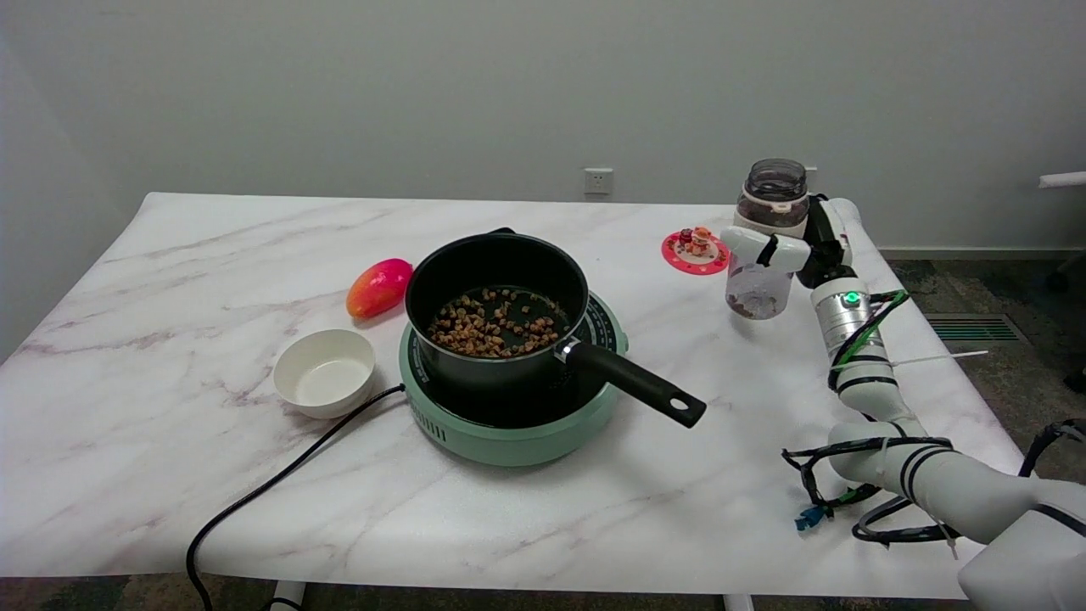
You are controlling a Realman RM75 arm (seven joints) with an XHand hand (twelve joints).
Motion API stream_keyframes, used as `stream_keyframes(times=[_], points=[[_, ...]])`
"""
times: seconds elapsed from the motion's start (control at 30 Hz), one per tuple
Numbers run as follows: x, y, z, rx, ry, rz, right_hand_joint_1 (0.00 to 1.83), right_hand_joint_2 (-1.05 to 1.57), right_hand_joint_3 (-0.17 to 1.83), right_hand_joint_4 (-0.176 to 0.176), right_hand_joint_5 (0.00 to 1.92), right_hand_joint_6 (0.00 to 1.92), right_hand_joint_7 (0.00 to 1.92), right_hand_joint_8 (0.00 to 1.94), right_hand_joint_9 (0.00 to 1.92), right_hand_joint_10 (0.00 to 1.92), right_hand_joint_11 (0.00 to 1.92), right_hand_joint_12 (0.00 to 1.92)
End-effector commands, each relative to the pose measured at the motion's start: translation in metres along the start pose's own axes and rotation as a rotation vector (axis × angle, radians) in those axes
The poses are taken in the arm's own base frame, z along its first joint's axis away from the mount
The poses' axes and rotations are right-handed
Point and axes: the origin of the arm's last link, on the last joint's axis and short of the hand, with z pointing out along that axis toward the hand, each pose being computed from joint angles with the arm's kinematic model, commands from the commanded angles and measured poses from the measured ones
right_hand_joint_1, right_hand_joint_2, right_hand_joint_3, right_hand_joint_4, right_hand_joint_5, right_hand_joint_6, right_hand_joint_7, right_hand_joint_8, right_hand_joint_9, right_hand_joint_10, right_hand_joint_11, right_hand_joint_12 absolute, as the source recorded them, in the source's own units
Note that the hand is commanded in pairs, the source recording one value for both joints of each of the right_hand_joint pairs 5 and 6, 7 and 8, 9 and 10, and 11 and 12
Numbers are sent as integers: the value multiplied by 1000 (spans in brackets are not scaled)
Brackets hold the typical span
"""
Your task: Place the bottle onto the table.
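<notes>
A clear plastic bottle (764, 242) with brown contents and a dark open neck stands upright at the table's right side. My right hand (785, 246) grips it around the middle, fingers wrapped across its front. The bottle's base (753, 304) is at or just above the marble table (170, 280); I cannot tell if it touches. The arm reaches in from the lower right.
A black saucepan (496, 305) with brown pieces sits on a green induction cooker (509, 424), its handle (636, 383) pointing toward my arm. A white bowl (324, 372), a mango (378, 287) and a pink coaster with small figures (696, 250) lie around. A black cord (280, 484) runs off the front edge.
</notes>
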Motion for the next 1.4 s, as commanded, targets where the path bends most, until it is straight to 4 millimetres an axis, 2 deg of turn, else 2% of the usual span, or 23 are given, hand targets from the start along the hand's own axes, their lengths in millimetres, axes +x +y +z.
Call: stream_keyframes(times=[0.03,0.5,0.6,0.63,0.67,0.7,0.73,0.77,0.8,0.87,1.0,1.33,1.4], points=[[-13,14,-24,17,-21,-135,1410,1310,440,0,1920,1920,1867,1867,1367,1367,1282,1282],[2,14,-34,27,16,-109,1412,1295,446,0,1920,1920,1861,1861,1352,1352,1275,1275],[3,13,-36,32,17,-106,1418,1240,523,0,1910,1910,1861,1861,1350,1350,1275,1275],[4,13,-37,36,17,-108,1438,1122,628,0,1856,1856,1846,1846,1345,1345,1264,1264],[6,13,-37,37,17,-111,1477,752,968,0,1696,1696,1787,1787,1331,1331,1223,1223],[6,13,-37,36,17,-110,1467,552,1139,0,1612,1612,1748,1748,1310,1310,1189,1189],[7,13,-38,36,19,-107,1440,247,1368,0,1464,1464,1673,1673,1271,1271,1106,1106],[8,13,-39,36,21,-107,1398,-90,1522,0,1205,1205,1579,1579,1196,1196,947,947],[8,13,-39,35,22,-105,1384,-198,1562,0,1136,1136,1532,1532,1165,1165,882,882],[9,13,-40,35,24,-98,1365,-328,1492,0,951,951,1414,1414,1088,1088,754,754],[10,14,-43,31,26,-93,1346,-393,1403,0,821,821,1316,1316,1023,1023,662,662],[16,15,-48,27,42,-78,1334,-432,1275,0,703,703,1243,1243,936,936,556,556],[19,15,-49,23,43,-84,1320,-465,1274,0,675,675,1186,1186,870,870,494,494]])
